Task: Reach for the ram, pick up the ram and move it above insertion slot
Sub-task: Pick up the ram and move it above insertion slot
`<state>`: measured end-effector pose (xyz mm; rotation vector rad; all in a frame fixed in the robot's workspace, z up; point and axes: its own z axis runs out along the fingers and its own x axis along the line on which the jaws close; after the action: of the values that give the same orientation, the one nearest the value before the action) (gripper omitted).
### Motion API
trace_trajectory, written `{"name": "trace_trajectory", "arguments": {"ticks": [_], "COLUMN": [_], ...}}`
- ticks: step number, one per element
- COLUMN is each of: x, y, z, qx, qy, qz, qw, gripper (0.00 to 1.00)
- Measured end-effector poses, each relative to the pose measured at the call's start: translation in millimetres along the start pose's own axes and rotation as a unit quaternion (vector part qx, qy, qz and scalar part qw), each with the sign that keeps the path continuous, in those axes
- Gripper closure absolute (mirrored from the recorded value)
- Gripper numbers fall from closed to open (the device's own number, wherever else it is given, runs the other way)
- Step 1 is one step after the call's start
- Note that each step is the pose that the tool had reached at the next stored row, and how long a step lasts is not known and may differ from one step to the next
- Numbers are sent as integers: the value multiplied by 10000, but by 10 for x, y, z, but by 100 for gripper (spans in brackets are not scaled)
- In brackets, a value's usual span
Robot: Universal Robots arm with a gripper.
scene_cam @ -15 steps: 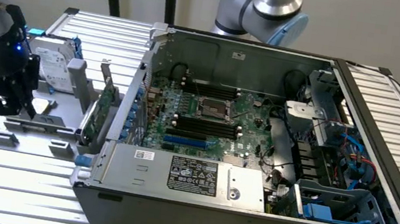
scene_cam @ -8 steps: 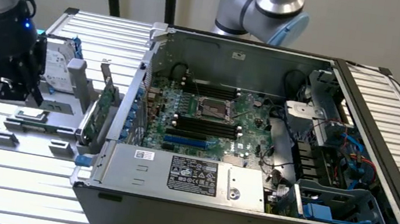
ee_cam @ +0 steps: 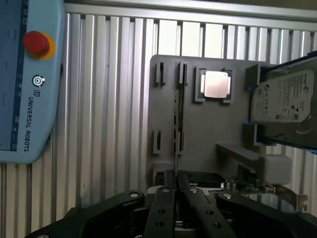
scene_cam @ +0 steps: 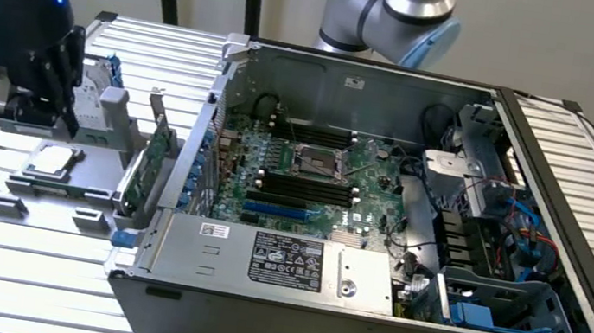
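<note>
gripping the ram (ee_cam: 176, 126) with nearly closed tool (ee_cam: 177, 181).

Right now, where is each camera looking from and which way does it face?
Exterior view: off the arm, raised, looking down across the open computer case, with the gripper over the grey fixture tray at the exterior view's left.
Wrist view: on the wrist, looking down past the fingers onto the tray.
Shared: the tray, its CPU chip and the hard drive.
</note>
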<state>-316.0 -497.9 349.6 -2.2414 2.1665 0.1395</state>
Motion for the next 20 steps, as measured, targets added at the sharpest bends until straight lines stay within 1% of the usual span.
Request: {"name": "trace_trajectory", "arguments": {"ticks": [7,11,16,18,20], "x": [-10,-14,-15,-14,-12], "y": [-229,-367,-554,-642,-729], "z": [-236,-349,-449,-475,-492], "qx": [-1,0,2,1,2], "qy": [-116,-204,-318,-351,-379], "qz": [-64,-99,-137,-149,-159], "qw": [9999,9997,9994,9993,9992], "gripper": [87,87,87,87,87]}}
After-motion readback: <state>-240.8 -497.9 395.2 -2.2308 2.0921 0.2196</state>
